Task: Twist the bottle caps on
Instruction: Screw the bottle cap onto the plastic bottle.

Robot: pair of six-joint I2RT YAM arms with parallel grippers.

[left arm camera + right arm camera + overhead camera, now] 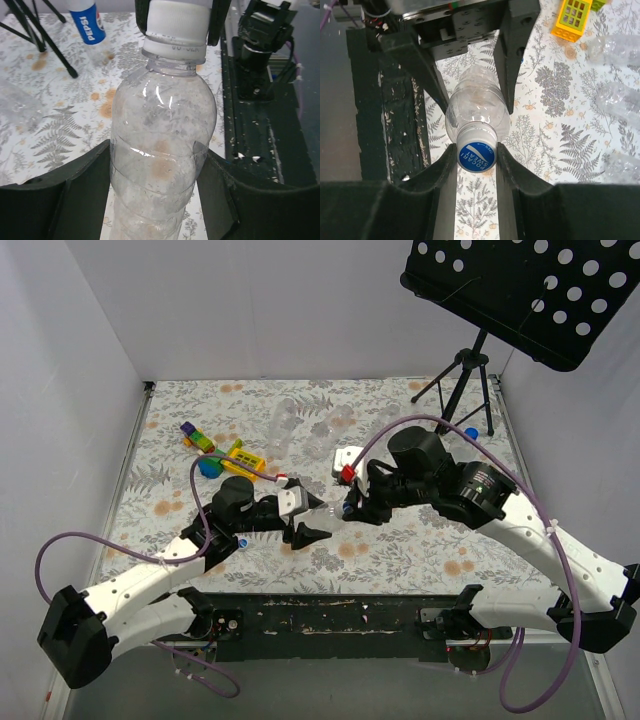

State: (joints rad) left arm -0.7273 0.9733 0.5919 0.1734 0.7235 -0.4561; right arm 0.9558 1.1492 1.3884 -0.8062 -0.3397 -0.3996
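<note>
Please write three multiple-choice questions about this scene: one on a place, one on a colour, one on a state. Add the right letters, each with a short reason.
1. Where is the cap that the right gripper grips?
A) on the neck of the bottle
B) on the table by the tripod
C) on a yellow block
2. What colour is the cap's top face?
A) red
B) blue
C) green
3. What state is the left gripper in?
A) open, touching nothing
B) shut on a toy block
C) shut on the bottle's body
Answers: 1 A, the cap sits on the bottle's mouth; 2 B, the right wrist view shows a blue top; 3 C, its fingers press both sides of the bottle.
</note>
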